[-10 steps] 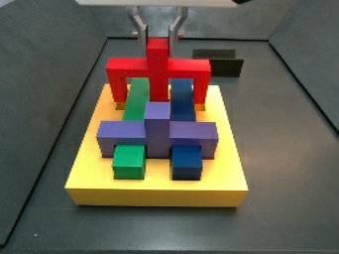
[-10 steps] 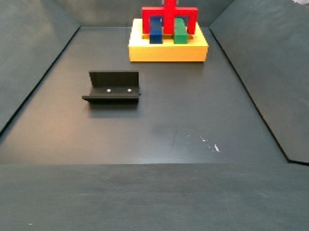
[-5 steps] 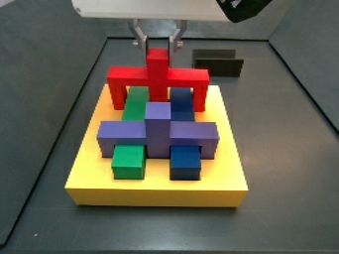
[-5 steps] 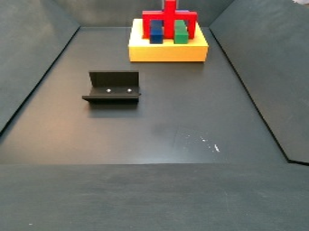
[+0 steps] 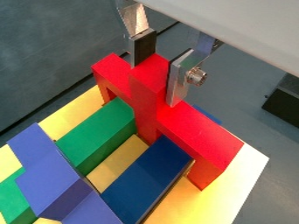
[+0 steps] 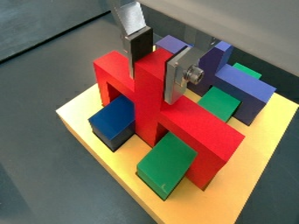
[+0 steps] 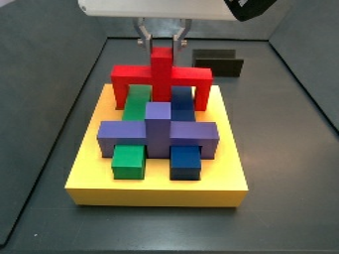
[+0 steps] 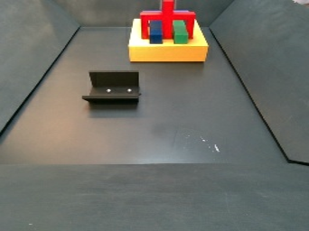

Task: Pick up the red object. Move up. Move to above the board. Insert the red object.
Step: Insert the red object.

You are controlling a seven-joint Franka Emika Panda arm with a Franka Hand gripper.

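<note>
Lowered since the earlier frame, the red object is held pinched at its upright stem by the gripper, prongs straddling the green and blue bars at the board rear; misaligned prongs could jam if pressed.
</note>
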